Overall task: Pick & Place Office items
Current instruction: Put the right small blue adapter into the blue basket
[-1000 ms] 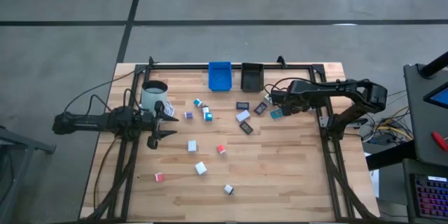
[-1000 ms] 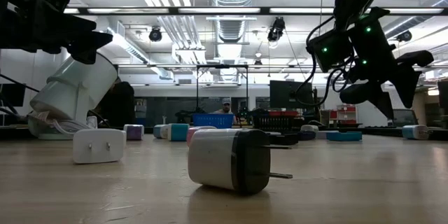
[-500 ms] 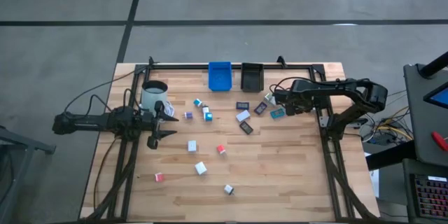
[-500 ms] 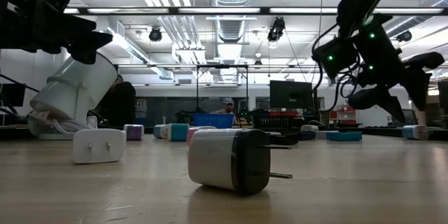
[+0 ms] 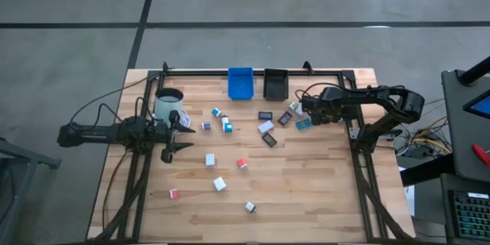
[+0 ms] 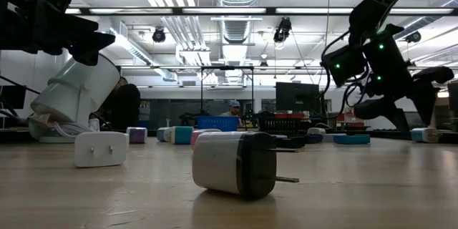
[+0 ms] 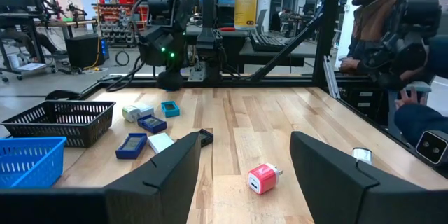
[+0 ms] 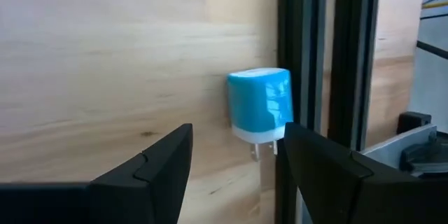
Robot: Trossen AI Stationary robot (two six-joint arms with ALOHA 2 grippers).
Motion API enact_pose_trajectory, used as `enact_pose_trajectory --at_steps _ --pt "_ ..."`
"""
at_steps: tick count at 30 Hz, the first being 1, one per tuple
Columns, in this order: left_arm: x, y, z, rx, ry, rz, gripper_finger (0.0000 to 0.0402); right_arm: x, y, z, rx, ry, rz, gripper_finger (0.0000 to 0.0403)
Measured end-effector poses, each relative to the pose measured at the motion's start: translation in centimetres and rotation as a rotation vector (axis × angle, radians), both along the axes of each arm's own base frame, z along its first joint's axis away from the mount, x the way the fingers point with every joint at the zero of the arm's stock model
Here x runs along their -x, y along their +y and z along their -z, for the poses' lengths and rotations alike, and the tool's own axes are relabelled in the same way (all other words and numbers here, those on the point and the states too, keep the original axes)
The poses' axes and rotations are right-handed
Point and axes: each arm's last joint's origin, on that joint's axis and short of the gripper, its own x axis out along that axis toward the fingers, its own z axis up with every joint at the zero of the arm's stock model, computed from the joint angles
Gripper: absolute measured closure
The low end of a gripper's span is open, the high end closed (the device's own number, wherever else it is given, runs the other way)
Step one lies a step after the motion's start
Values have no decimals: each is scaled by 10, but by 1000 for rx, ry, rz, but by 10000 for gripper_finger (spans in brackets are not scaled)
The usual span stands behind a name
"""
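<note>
The blue-white charger block [image 8: 260, 104] lay on the wood against the black frame rail [image 8: 306, 77], mid-frame in my right wrist view. I had the right gripper [image 8: 234, 155] above it, fingers parted wide and empty, apparently lined up to straddle it. From overhead, at right of centre, the arm hid that block. The left gripper [image 5: 177, 132] waited open beside the mug [image 5: 168, 104], left of centre.
</note>
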Motion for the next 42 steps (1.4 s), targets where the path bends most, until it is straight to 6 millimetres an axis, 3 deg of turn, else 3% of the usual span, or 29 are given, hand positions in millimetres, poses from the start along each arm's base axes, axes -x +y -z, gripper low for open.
enact_pose_trajectory --at_steps 14,32,42 --pt "0 0 0 0 0 0 174 12 -5 17 -9 -27 -26 179" --pt "0 0 0 0 0 1 175 10 -9 16 91 -23 41 179" --pt "0 0 0 0 0 0 174 -1 -15 6 110 -79 37 179"
